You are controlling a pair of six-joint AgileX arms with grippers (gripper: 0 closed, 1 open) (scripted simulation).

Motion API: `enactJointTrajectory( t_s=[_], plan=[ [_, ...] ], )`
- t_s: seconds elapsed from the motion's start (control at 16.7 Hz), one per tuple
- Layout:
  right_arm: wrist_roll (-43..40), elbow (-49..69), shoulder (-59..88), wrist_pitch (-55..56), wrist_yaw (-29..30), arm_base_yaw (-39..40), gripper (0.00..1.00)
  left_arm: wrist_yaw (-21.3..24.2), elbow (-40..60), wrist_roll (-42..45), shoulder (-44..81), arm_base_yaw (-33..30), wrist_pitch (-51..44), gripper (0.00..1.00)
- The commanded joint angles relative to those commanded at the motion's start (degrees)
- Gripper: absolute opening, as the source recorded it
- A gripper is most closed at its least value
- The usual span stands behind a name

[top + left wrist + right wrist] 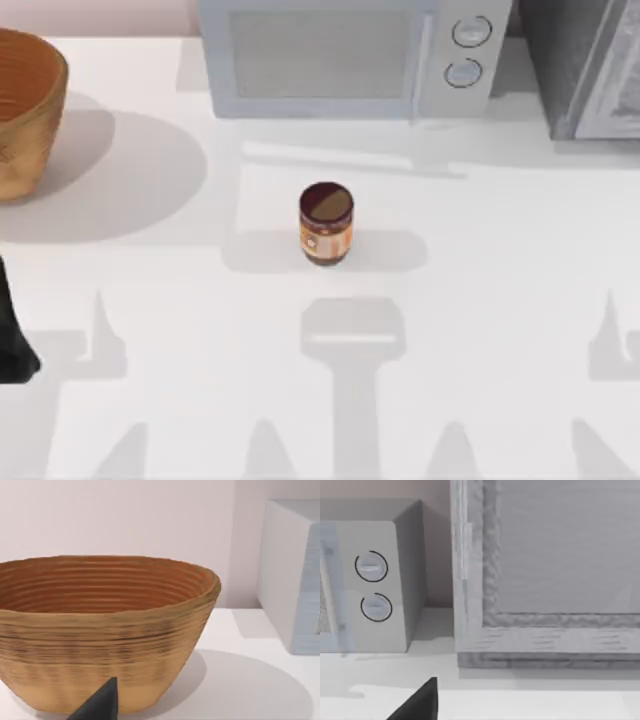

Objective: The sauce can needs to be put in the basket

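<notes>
A white table (520,300) is being viewed from above, with a small sauce can (326,224) standing upright near its middle, dark brown top facing up and nothing touching it. A large woven basket (25,110) is sitting at the table's far left edge, well apart from the can, and in the left wrist view the basket (100,645) is looming close, its ribbed bowl apparently holding nothing. A pale microwave (345,55) is standing along the back, and beside it on the right is a grey cabinet-like box (585,65). A dark part of the left arm (12,340) is showing at the left edge; one dark fingertip is poking into each wrist view, so whether either gripper's fingers are apart or together cannot be told. The task appears to be at its very start: the can is waiting to be grasped. The next move probably calls for an arm reaching to the table's centre and closing around the can's sides.
</notes>
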Motion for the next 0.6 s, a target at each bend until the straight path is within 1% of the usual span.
enactJointTrajectory(
  t_s=[0.18, 0.3, 0.42, 0.6],
  plan=[
    [0.0, 0.0, 0.0, 0.0, 0.0, 0.0, 1.00, 0.4, 0.3, 0.2, 0.6, -0.1, 0.2, 1.00],
    [0.0, 0.0, 0.0, 0.0, 0.0, 0.0, 1.00, 2.5, 2.0, 1.2, 3.5, -0.4, 1.1, 1.00],
    [0.0, 0.0, 0.0, 0.0, 0.0, 0.0, 1.00, 5.9, 4.9, 3.0, 8.9, -0.9, 2.8, 1.00],
    [0.0, 0.0, 0.0, 0.0, 0.0, 0.0, 1.00, 13.1, 11.0, 6.6, 21.2, -2.0, 6.2, 1.00]
  ],
)
